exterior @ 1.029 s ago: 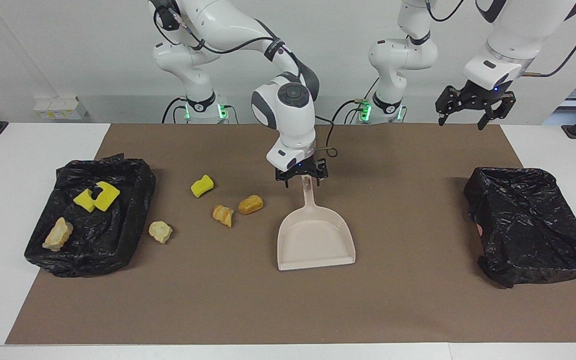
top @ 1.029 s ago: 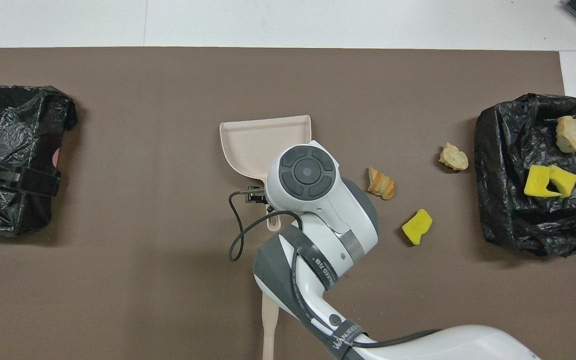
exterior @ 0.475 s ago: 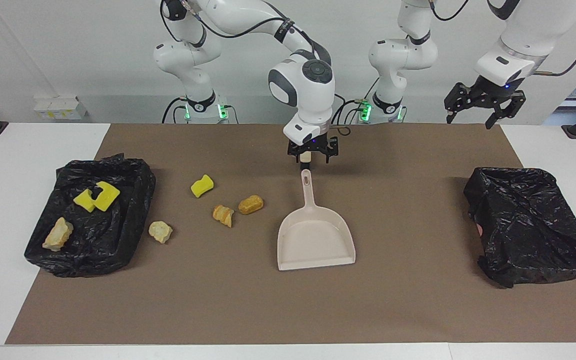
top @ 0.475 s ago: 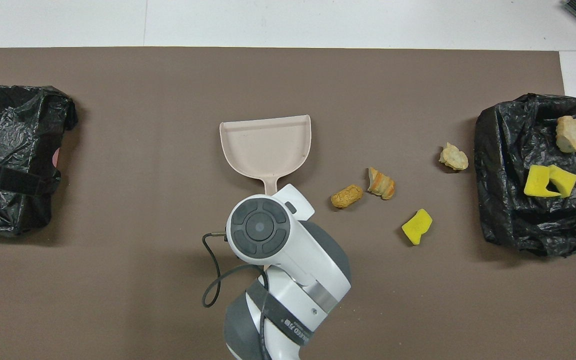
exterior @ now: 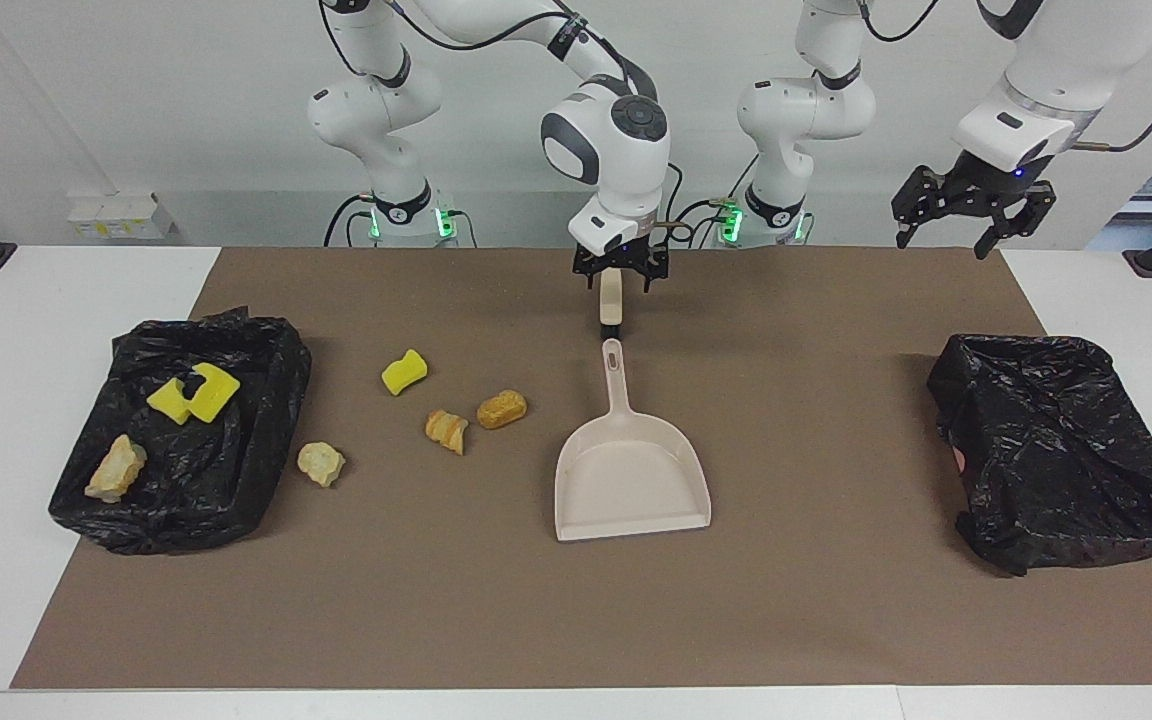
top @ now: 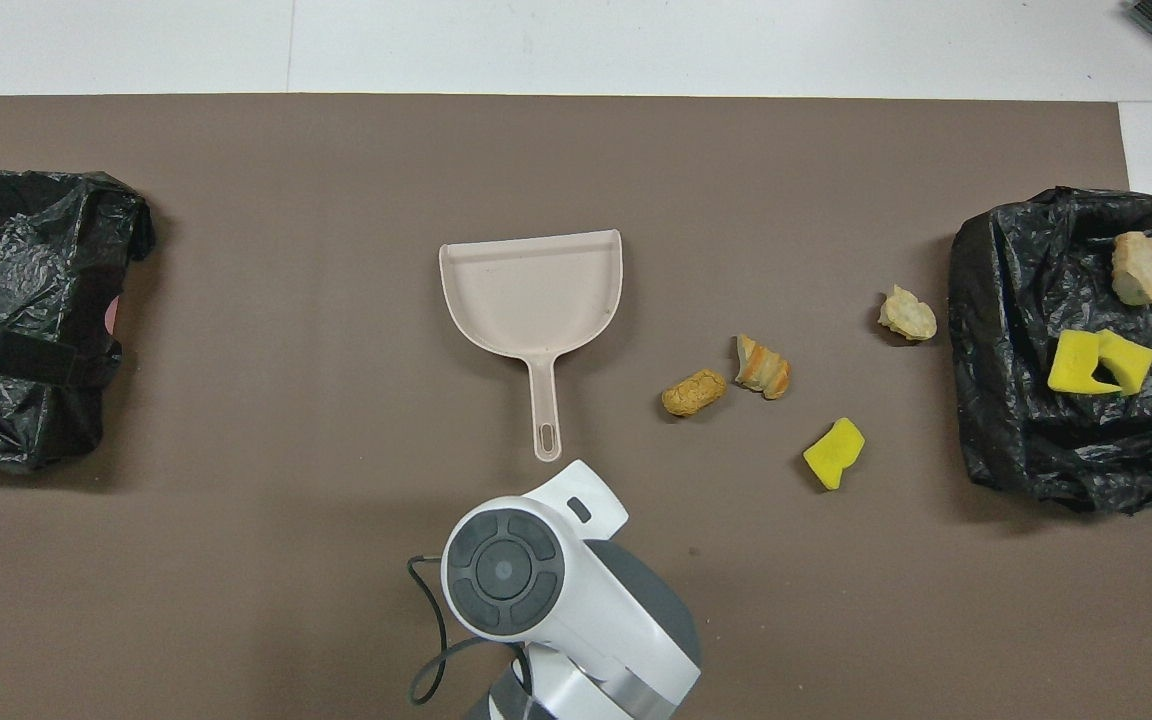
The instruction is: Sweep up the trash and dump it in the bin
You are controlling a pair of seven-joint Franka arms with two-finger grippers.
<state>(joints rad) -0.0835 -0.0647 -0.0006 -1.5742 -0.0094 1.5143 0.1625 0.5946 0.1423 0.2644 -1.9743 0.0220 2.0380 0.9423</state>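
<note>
The right hand [exterior: 620, 272] hangs low over the table's middle, close to the robots' edge, with its fingers spread. The beige brush [exterior: 612, 300] shows between them, but whether they touch it cannot be told. Only the facing view shows this. From overhead the right arm's wrist covers both the hand and the brush.

The dustpan [exterior: 631, 480] lies flat at the table's centre. Its handle points toward the robots and its tip is just short of the brush.

The left hand [exterior: 972, 215] waits high up near the corner of the robots' edge at the left arm's end, fingers spread and holding nothing. The overhead view shows only a dark bar of it overlapping the empty bin [exterior: 1056, 440]. That bin is lined with a black bag and sits at the left arm's edge of the table.

The trash is split between two places. Four pieces lie on the table between the dustpan and the right arm's edge:
- a yellow sponge chunk [exterior: 404, 372]
- a golden-brown roll [exterior: 501, 408], touching or nearly touching the next piece
- a striped pastry piece [exterior: 447, 430]
- a pale crust [exterior: 321, 463], close beside the filled bin [exterior: 236, 450]

In that black-lined bin at the right arm's edge lie two yellow sponge pieces [exterior: 192, 394] pressed together and a pale bread chunk [exterior: 116, 468]. The overhead view shows the bread chunk close to the bin's corner farthest from the robots.
</note>
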